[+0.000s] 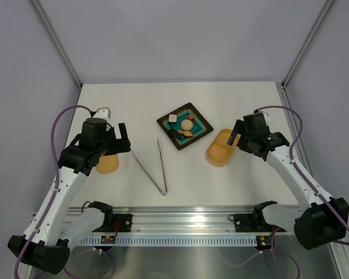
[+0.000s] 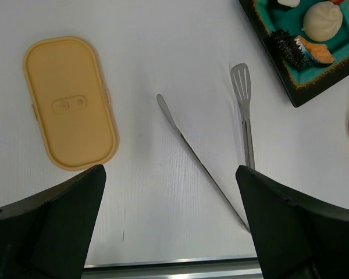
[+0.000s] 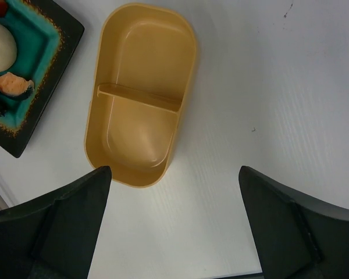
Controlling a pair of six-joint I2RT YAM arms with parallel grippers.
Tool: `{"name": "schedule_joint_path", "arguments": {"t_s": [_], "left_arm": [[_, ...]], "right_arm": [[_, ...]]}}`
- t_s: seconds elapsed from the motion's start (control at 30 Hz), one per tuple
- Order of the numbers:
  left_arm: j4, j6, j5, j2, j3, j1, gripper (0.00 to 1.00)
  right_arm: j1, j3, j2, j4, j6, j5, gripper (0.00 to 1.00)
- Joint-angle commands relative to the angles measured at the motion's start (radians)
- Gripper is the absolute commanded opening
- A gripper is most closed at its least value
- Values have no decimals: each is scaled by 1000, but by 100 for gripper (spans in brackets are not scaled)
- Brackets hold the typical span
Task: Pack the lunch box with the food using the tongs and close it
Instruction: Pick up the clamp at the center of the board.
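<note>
The yellow-orange lunch box lies open on the table, both compartments empty. The food, a beige ball, an orange slice, a dark piece and a white cube, sits on the teal plate. The silver tongs lie flat in a narrow V, joined end toward the arms. My left gripper hangs open and empty above the table between the lid and the tongs. Open and empty too, my right gripper hovers just right of the lunch box.
The matching flat lid lies at the left, partly under my left arm in the top view. The dark-rimmed plate stands between tongs and box. A metal rail runs along the table's near edge.
</note>
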Motion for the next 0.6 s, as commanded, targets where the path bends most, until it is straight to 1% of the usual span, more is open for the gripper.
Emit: {"name": "schedule_joint_path", "arguments": {"t_s": [0.0, 0.17, 0.3, 0.37, 0.5, 0.53, 0.57], "left_arm": [[40, -18, 3, -37, -17, -2, 99], [70, -29, -49, -32, -28, -2, 99], [87, -23, -92, -28, -25, 0, 99], [80, -9, -109, -21, -17, 0, 99], [66, -3, -148, -35, -14, -2, 99], [64, -7, -162, -44, -16, -2, 99], [64, -14, -164, -49, -17, -2, 99]], "right_arm": [[9, -3, 15, 60, 1, -11, 99], [12, 26, 51, 69, -62, 1, 99], [49, 77, 78, 51, -80, 40, 99], [121, 89, 78, 45, -80, 94, 100], [274, 134, 112, 19, -57, 139, 100], [350, 143, 130, 16, -43, 161, 99], [389, 151, 140, 16, -36, 168, 99]]}}
